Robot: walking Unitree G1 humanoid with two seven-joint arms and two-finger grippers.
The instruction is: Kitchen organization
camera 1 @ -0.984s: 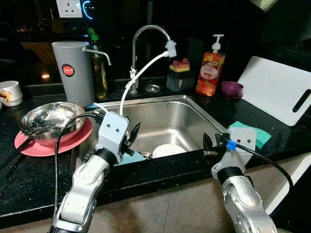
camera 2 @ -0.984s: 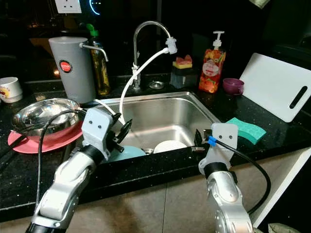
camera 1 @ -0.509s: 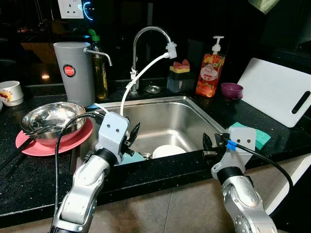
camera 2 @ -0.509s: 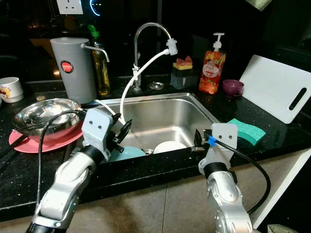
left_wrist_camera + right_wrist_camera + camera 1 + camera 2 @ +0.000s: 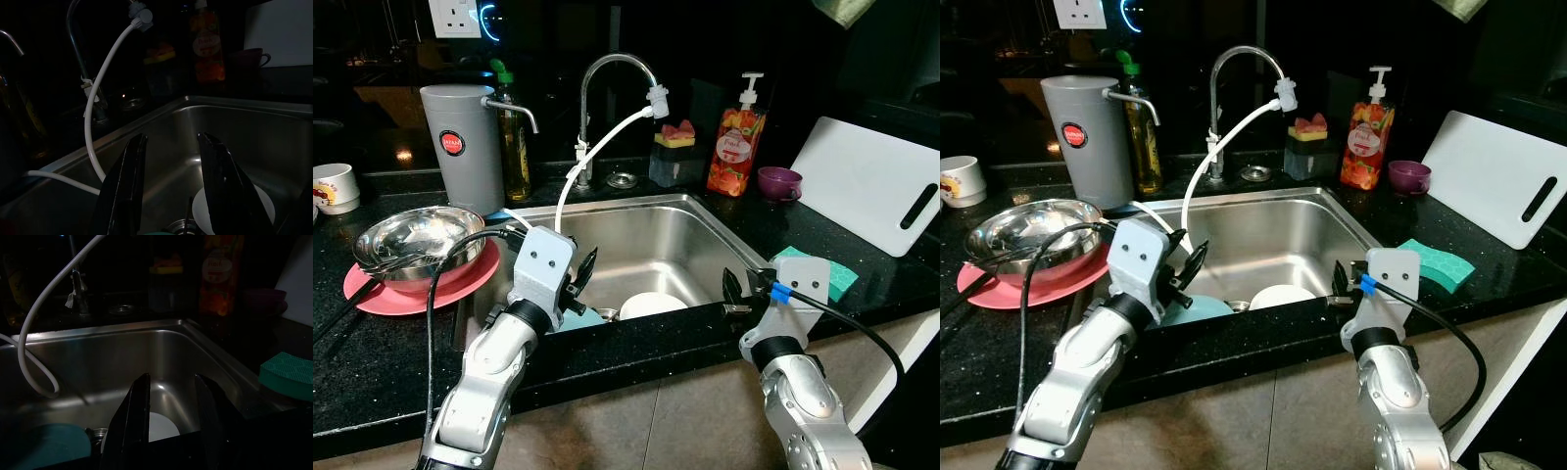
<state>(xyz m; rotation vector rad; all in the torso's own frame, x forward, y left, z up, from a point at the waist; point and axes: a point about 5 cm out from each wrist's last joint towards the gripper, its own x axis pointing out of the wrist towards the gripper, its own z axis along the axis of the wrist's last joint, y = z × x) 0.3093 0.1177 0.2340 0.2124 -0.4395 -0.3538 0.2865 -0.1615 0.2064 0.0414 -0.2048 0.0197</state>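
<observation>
Nothing moved: both end effectors [image 5: 579,279] [image 5: 732,291], fingers apart, point into sink [image 5: 646,235].

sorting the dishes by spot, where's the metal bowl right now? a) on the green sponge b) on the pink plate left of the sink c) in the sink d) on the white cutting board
b: the metal bowl sits on the pink plate on the counter left of the sink.
</observation>
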